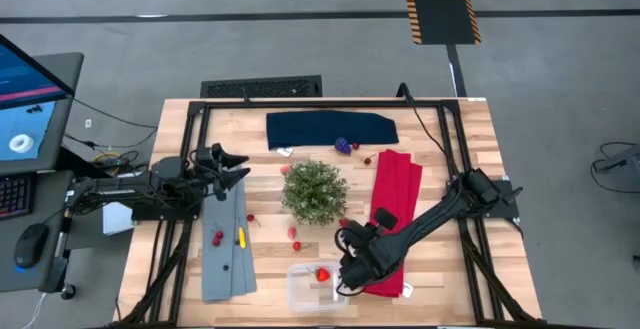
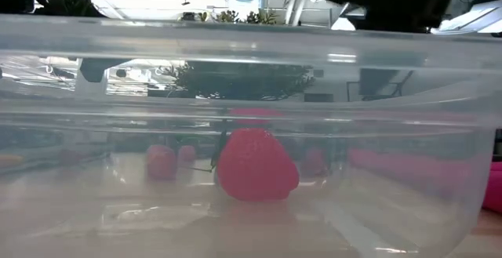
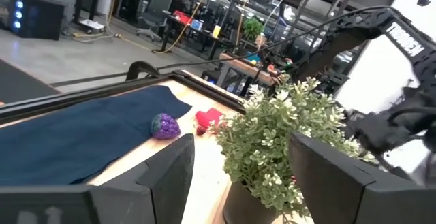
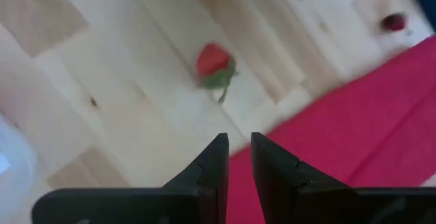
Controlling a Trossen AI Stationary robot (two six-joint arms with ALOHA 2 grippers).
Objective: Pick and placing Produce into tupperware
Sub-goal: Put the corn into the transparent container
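Tupperware (image 1: 305,291) sits at the near table edge w/ one red strawberry (image 1: 322,274) inside. Right gripper (image 1: 345,281) is just beside its right wall, over the red cloth (image 1: 395,194) edge, fingers nearly together, nothing in them. Another strawberry (image 4: 214,62) lies on the wood nearby. Left gripper (image 1: 238,165) waits by the gray cloth (image 1: 226,241), fingers apart, empty. Grape cluster (image 1: 342,145) is at the far blue cloth (image 1: 330,128), behind the plant (image 1: 315,191).

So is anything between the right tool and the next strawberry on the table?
Nothing visible. The right tool sits beside the tupperware, fingers nearly closed and empty. The strawberry lies on bare wood ahead of it; the potted plant stands farther back, off that path.
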